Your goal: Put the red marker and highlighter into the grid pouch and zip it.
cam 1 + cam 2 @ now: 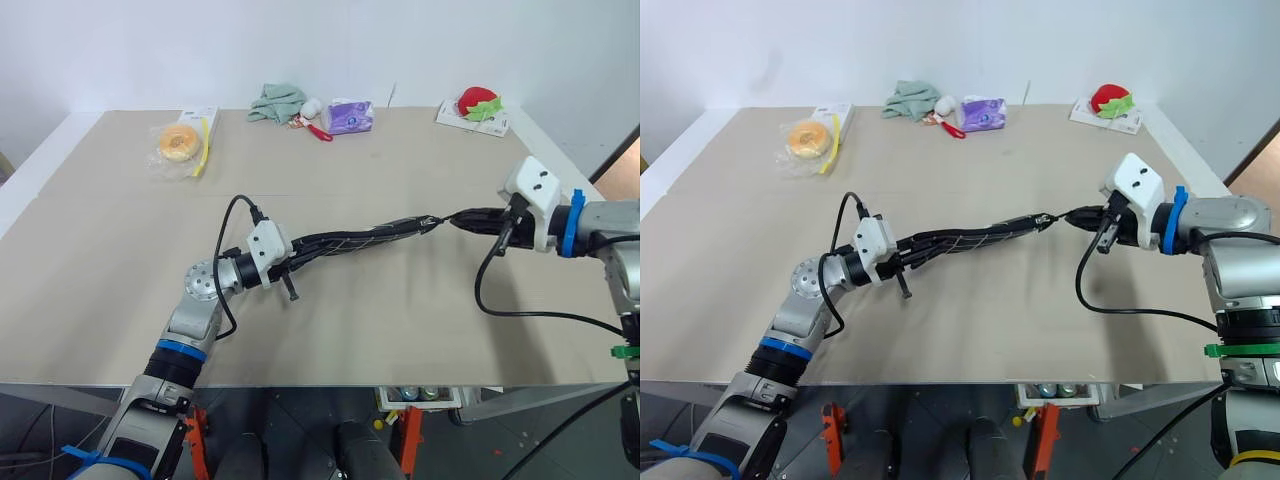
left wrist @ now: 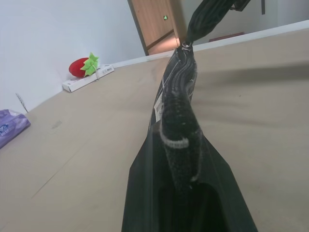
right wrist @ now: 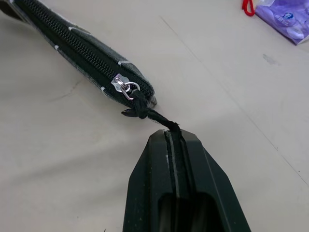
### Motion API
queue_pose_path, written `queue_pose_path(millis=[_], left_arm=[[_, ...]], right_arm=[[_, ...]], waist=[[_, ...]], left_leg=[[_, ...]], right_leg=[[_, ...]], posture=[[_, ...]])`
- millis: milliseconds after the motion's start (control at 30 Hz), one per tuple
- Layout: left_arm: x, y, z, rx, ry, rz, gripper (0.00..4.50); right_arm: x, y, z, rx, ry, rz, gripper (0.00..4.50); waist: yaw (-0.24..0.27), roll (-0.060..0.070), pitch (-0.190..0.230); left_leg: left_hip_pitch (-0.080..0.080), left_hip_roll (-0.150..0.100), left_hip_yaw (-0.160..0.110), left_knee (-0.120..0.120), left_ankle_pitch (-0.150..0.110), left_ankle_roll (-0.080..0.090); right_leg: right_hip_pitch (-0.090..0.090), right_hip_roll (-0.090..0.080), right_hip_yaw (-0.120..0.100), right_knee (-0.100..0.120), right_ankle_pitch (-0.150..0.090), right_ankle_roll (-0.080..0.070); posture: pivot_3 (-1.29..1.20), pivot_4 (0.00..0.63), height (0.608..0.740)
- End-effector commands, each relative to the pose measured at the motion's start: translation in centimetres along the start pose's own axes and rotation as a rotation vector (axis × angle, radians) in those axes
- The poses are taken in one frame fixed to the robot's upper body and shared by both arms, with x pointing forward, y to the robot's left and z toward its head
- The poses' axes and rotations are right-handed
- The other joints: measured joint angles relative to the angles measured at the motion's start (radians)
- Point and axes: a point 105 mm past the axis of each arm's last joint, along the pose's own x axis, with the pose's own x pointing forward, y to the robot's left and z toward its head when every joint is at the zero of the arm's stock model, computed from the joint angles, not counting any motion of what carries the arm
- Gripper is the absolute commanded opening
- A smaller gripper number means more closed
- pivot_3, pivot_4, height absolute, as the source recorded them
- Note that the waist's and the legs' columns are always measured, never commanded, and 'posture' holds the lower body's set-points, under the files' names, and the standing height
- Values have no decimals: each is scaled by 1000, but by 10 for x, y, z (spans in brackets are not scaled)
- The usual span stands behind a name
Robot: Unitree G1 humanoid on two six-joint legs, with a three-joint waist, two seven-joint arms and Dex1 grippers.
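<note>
The grid pouch, black with white lines, hangs stretched above the middle of the table between my two grippers. At its left end my left gripper is shut on the fabric, which is pinched between the fingers in the left wrist view. On the right, my right gripper is shut on the black zipper pull cord. The silver slider sits at the pouch's right end, and the zipper teeth behind it are closed. The red marker and the highlighter are hidden.
Along the table's far edge lie a bagged doughnut, a green cloth, a small red-and-white tool, a purple packet and a strawberry toy on a white box. The table's right edge runs close behind my right arm.
</note>
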Motion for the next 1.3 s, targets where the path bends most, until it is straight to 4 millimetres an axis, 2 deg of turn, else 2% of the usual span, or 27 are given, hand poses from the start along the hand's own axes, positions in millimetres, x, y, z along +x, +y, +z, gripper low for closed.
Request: queue_pose_path(millis=[33,133,267,300,333,367,400,433,467,633,733,800,867,933,1033,1100,1200,1300], left_arm=[[-1,6,12,39,-22,-8,0],[-3,-1,10,19,-8,-65,0],[-10,-12,6,-11,37,-157,1557],[-12,-14,5,-27,51,-179,1826],[-14,-17,4,-45,65,-202,2602],[-16,-18,5,-73,66,-218,2969],[-17,-19,7,-116,67,-229,3455],[-19,-19,9,-144,66,-236,3732],[-20,-20,12,-172,68,-242,4446],[-31,-18,24,-355,70,-231,4479],[-40,-7,26,-427,77,-151,4479],[-51,17,26,-445,69,-2,4479],[-78,50,16,-427,129,227,4479],[-102,66,11,-419,172,347,4479],[-144,65,1,-371,305,426,4479],[-162,63,1,-349,357,449,4479],[-179,62,3,-339,399,469,4479],[-188,60,3,-321,443,461,4479]], right_arm=[[-8,5,30,26,-133,13,61],[-12,7,37,99,-198,26,932],[-18,6,32,172,-234,11,2916],[-19,6,30,184,-233,7,3225],[-20,7,29,200,-236,4,3995],[-20,6,27,213,-237,-3,4360],[-21,5,24,222,-230,-16,4500],[-21,4,21,227,-223,-28,4500],[-21,3,18,234,-218,-39,4500],[-18,-6,-3,273,-169,-132,4500],[-15,-12,-17,272,-116,-200,4500],[-15,-14,-21,293,-125,-224,4500],[-15,-16,-29,304,-115,-262,4500],[-15,-16,-34,311,-111,-280,4500],[-14,-10,-46,334,-90,-249,4500],[-15,-7,-54,338,-60,-225,4500],[-15,-4,-62,338,-28,-177,4500],[-15,2,-61,333,-24,-114,4500]], waist=[[0,0,0],[0,0,0],[1,0,0],[1,0,0],[1,0,0],[1,0,0],[0,0,0],[-1,0,0],[-1,0,0],[-3,0,0],[-3,0,0],[-4,0,0],[-4,0,0],[-4,0,0],[-9,0,0],[-7,0,0],[1,-2,1],[4,-3,2]], left_leg=[[0,0,0,0,0,0],[0,0,0,0,0,0],[0,0,0,0,0,0],[0,0,0,0,0,0],[0,0,0,0,0,0],[0,0,0,0,0,0],[0,0,0,0,0,0],[0,0,0,0,0,0],[0,0,0,0,0,0],[1,0,0,0,0,0],[1,1,0,0,0,0],[1,1,0,0,0,0],[1,1,0,0,0,0],[1,1,0,0,0,0],[1,1,0,-1,0,0],[1,1,0,-1,-1,1],[0,1,1,0,-1,1],[0,1,0,0,-1,0]], right_leg=[[0,0,0,0,0,0],[0,0,0,0,0,0],[1,0,0,0,0,0],[1,0,0,0,0,0],[1,0,0,0,0,0],[1,0,0,0,0,0],[1,0,0,0,0,0],[1,0,0,0,0,0],[0,0,0,0,0,0],[1,0,0,1,0,0],[1,1,0,1,0,0],[0,1,0,1,0,0],[0,1,0,1,0,0],[1,1,0,1,0,0],[0,1,0,1,-1,-1],[0,1,0,1,-2,-1],[0,0,0,1,-2,-1],[0,0,-1,1,-2,-2]], posture=[[0,150,739],[0,150,739],[0,150,739],[0,150,739],[0,150,739],[0,150,739],[0,150,739],[0,150,739],[0,150,739],[0,150,739],[0,150,739],[0,150,739],[0,150,739],[0,150,739],[0,150,739],[0,150,739],[0,150,739],[0,150,739]])
